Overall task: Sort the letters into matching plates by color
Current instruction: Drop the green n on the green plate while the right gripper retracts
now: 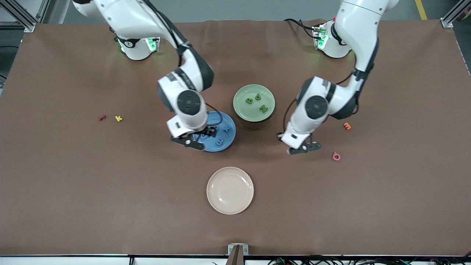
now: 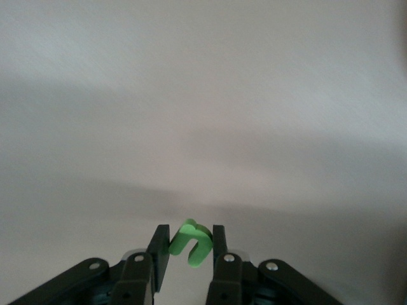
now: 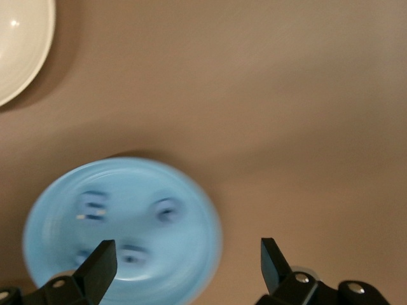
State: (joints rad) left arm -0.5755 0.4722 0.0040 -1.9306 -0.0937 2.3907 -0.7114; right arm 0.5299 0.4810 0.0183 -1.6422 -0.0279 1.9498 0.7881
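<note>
A small chunky green letter, bright and foam-like with a hooked, curved outline, is pinched between the fingers of the left gripper, which hangs over bare table between the green plate and two stray letters, one orange and one pink ring-shaped one. Its exact shape is hard to read from the wrist view.

The pale green plate already holds three darker green letters, spread apart on its floor. Just beside it, toward the right arm's end and a little nearer the front camera, sits the blue plate. Blue letters lie in it, blending into the plate's own colour; in the right wrist view they are blurred marks, four as best I can count.

The right gripper hovers over the blue plate's edge with its fingers spread wide and nothing between them.

Nearer the front camera lies a cream plate. Well off toward the right arm's end of the brown table rest a red letter and a yellow one, close together.
</note>
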